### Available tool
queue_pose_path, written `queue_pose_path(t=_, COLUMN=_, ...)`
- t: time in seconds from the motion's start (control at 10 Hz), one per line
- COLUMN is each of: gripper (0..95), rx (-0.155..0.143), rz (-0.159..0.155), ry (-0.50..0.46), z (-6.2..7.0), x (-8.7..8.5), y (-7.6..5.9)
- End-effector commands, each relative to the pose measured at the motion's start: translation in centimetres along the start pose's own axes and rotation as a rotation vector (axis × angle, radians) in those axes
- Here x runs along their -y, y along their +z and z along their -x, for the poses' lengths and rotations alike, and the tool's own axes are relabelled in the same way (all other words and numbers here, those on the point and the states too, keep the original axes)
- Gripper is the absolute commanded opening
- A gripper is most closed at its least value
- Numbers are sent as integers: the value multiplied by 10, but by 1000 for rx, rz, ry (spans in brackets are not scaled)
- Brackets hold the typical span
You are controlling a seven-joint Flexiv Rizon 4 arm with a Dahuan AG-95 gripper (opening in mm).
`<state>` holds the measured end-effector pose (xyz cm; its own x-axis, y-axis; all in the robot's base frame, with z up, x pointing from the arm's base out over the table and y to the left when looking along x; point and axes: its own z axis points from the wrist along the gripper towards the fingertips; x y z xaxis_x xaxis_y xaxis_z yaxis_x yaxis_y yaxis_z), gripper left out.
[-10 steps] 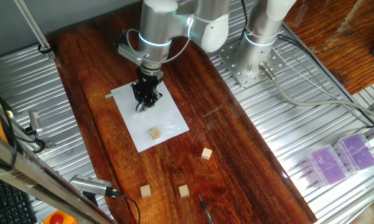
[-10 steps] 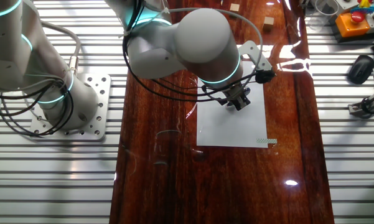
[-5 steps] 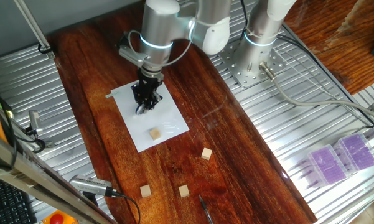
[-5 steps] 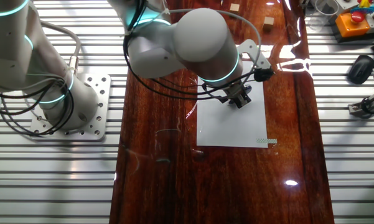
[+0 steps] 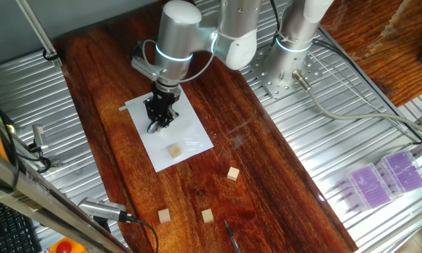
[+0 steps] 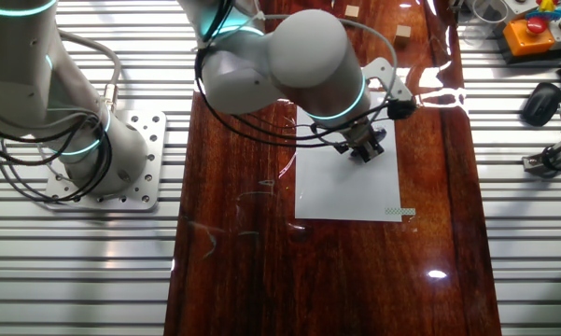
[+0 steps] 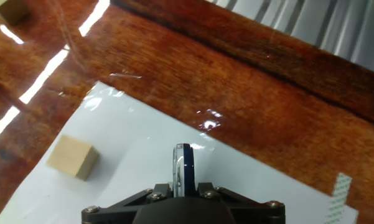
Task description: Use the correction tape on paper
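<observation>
We take the paper (image 5: pixel 170 137) as our landmark: a white sheet lying flat on the dark wooden table (image 5: pixel 281 183), with one tan cube (image 5: pixel 174 151) resting on it toward its near corner and three more cubes (image 5: pixel 232 173) on the wood beyond that corner, well apart from the sheet.

Above the paper hangs our arm (image 5: pixel 175 35), and its gripper (image 5: pixel 156 119) reaches down over the sheet's middle. Compared with a second ago the gripper has slid a little across the paper, toward the sheet's left edge, while keeping low. We read that as a stroke in progress: the tape is being dragged along the sheet, so the task looks well under way rather than starting.

The fingers are clamped on the correction tape (image 7: pixel 183 169), which the hand view shows edge-on between them, its pale rim and dark body pointing down at the paper. Its tip seems to touch the sheet, though we cannot confirm contact.

No laid tape line is visible to us.
</observation>
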<state>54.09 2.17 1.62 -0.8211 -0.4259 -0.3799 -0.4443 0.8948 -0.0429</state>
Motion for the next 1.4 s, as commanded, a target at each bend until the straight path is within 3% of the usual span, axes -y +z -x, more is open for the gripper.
queue_pose_path(t=0.1, gripper=0, rx=15, rz=36, ry=7, z=9, x=-3, y=3)
queue_pose_path(t=0.5, gripper=0, rx=7, rz=36, ry=1, z=11, x=-2, y=2)
queue_pose_path(t=1.4, gripper=0, rx=-14, rz=35, ry=-19, z=-5, x=-4, y=-8)
